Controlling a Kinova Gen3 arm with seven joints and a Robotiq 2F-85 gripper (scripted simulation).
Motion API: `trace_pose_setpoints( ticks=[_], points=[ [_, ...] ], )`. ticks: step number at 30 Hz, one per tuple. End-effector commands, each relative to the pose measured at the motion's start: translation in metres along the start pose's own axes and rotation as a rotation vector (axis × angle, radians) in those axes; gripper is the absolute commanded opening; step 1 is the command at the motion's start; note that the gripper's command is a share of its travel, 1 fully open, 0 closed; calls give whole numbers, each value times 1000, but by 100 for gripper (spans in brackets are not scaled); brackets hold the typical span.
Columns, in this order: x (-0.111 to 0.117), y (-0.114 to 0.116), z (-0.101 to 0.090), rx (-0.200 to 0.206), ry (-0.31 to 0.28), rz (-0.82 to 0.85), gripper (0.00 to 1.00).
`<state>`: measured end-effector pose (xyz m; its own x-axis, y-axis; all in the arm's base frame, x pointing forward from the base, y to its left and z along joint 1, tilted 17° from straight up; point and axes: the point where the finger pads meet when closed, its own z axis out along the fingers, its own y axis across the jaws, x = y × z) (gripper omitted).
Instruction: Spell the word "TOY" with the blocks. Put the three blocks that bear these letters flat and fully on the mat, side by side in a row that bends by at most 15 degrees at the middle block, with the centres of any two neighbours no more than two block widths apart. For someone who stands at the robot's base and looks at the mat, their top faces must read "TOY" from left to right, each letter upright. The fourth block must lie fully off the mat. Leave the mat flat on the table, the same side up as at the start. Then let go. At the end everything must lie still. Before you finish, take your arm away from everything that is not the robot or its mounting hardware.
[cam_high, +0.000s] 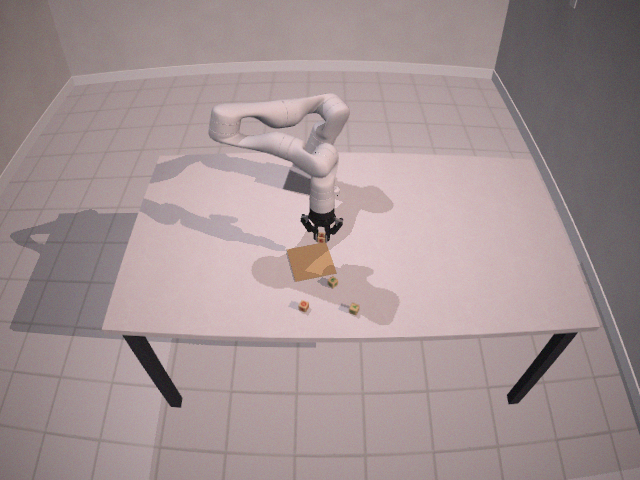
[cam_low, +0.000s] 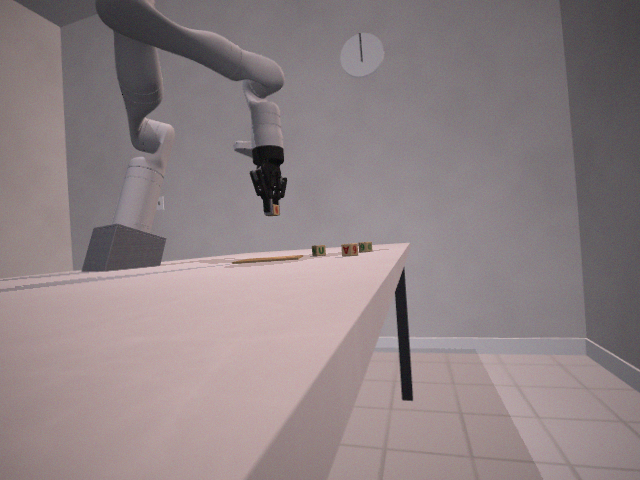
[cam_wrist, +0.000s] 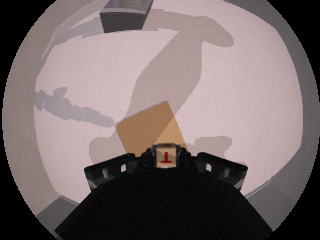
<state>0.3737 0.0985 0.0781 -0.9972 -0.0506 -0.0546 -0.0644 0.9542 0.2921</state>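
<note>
My gripper (cam_high: 321, 236) (cam_low: 272, 208) (cam_wrist: 166, 151) is shut on a small wooden block with red letters (cam_high: 321, 237) (cam_low: 275, 209) (cam_wrist: 166, 156). It holds the block high in the air above the far edge of the tan mat (cam_high: 305, 258) (cam_low: 257, 259) (cam_wrist: 136, 130). In the wrist view the block's face shows a red T-like mark. A block with green letters (cam_high: 332, 282) (cam_low: 318, 250) lies on the table just off the mat's near right corner. A block with a red letter (cam_high: 303, 305) (cam_low: 349, 250) and another green-lettered block (cam_high: 354, 308) (cam_low: 365, 246) lie nearer the table's front edge.
The white table (cam_high: 465, 248) (cam_low: 155, 361) bears the mat and the blocks. The robot's grey base (cam_low: 123, 246) (cam_wrist: 127, 0) stands at the table's far side. The arm's shadows fall across the mat and the table.
</note>
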Motion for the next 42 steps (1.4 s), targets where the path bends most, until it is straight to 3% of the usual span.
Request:
trace_pose_setpoints(
  ticks=[1,9,32,42],
  points=[
    [-1,3,0,-2,2,-49,21],
    [-1,7,0,-2,2,-143,21],
    [-1,7,8,-2,2,-148,21],
    [-2,6,48,-2,2,-148,21]
  ],
)
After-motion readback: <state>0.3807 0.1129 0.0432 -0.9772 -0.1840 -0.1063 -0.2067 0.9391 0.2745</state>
